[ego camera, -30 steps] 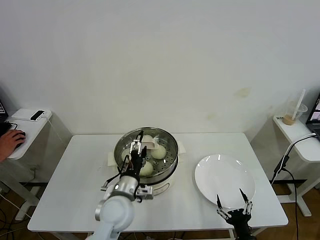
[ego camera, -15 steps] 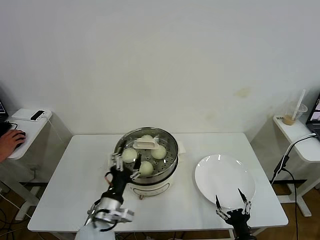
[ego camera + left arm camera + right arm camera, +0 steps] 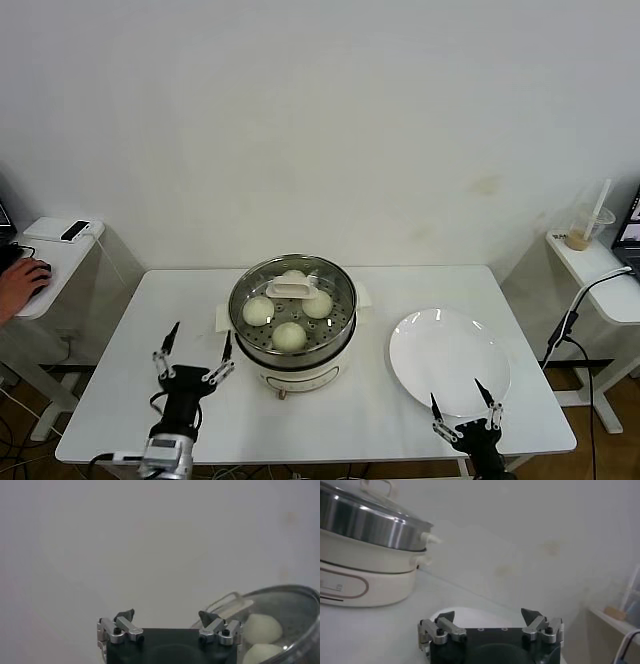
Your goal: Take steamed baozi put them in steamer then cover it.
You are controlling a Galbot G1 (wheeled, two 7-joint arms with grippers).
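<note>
The steel steamer (image 3: pixel 341 338) sits on its cream cooker base at the table's middle. Several white baozi (image 3: pixel 289 335) lie inside. The clear glass cover (image 3: pixel 325 285) with its cream handle (image 3: pixel 291 290) rests on the steamer. My left gripper (image 3: pixel 194 349) is open and empty, high at the front left, apart from the steamer. In the left wrist view the left gripper (image 3: pixel 166 616) is open, with the cover (image 3: pixel 295 600) and baozi (image 3: pixel 262 627) to one side. My right gripper (image 3: pixel 463 404) is open and empty at the front right, by the plate's near rim.
A flat white plate (image 3: pixel 448 360) lies right of the steamer. The right wrist view shows the steamer (image 3: pixel 365 517) on its base (image 3: pixel 355 582). Side tables stand at far left (image 3: pixel 50 250) and far right (image 3: pixel 600 270); a person's hand (image 3: pixel 20 280) rests at left.
My left gripper let go of the cover's handle and drew back from the steamer toward the front left. The cover stays on the steamer. The right gripper has barely moved.
</note>
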